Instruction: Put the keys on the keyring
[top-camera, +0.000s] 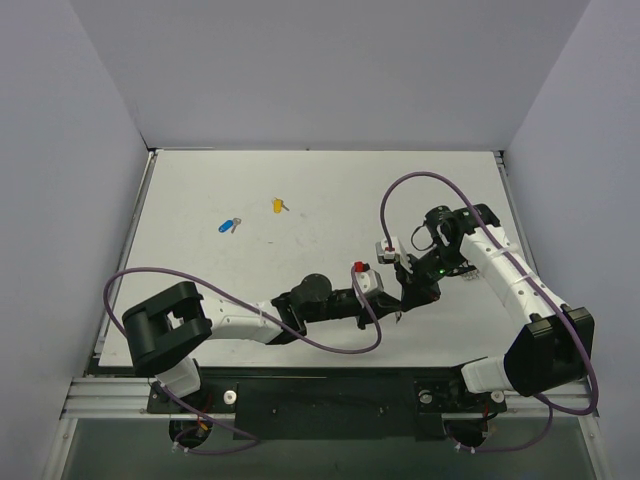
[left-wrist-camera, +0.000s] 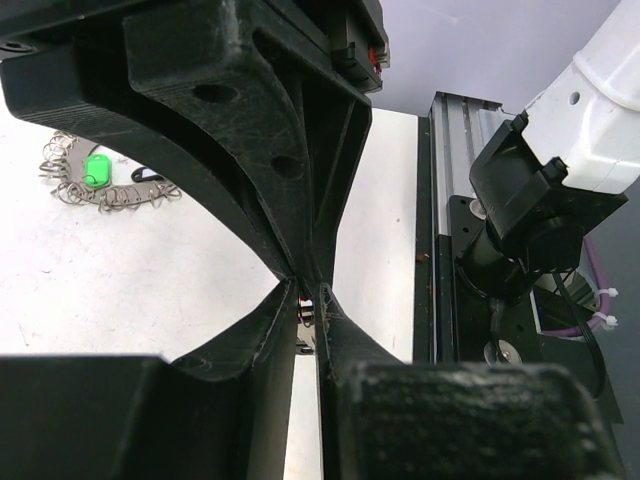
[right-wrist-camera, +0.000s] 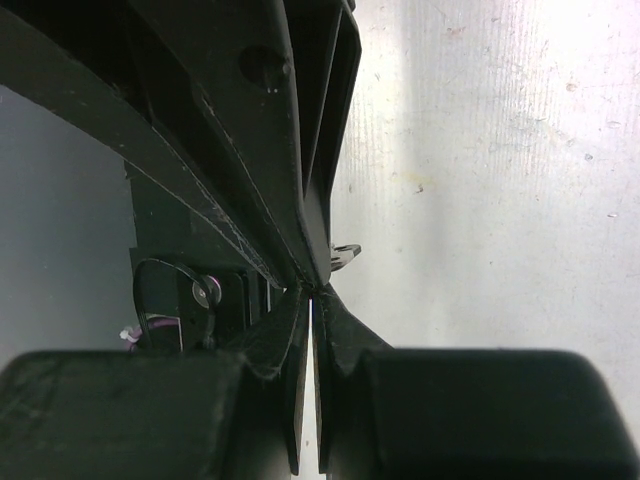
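Observation:
My left gripper (top-camera: 396, 308) and right gripper (top-camera: 408, 292) meet tip to tip over the table's near middle. In the left wrist view the left gripper (left-wrist-camera: 308, 292) is nearly shut on a tiny silver piece. That piece (right-wrist-camera: 345, 255) sticks out beside the meeting tips in the right wrist view. I cannot tell what it is. The right gripper (right-wrist-camera: 312, 292) is shut, with only a thin slit between its fingers. A green key (left-wrist-camera: 95, 170) lies on the wire keyring (left-wrist-camera: 120, 195) on the table. A blue key (top-camera: 228, 226) and a yellow key (top-camera: 278, 205) lie at the far left.
The metal rail (left-wrist-camera: 450, 200) along the table's near edge and the right arm's base (left-wrist-camera: 530, 200) are on the near side of the grippers. Purple cables (top-camera: 400, 185) loop over both arms. Grey walls close in the table on three sides.

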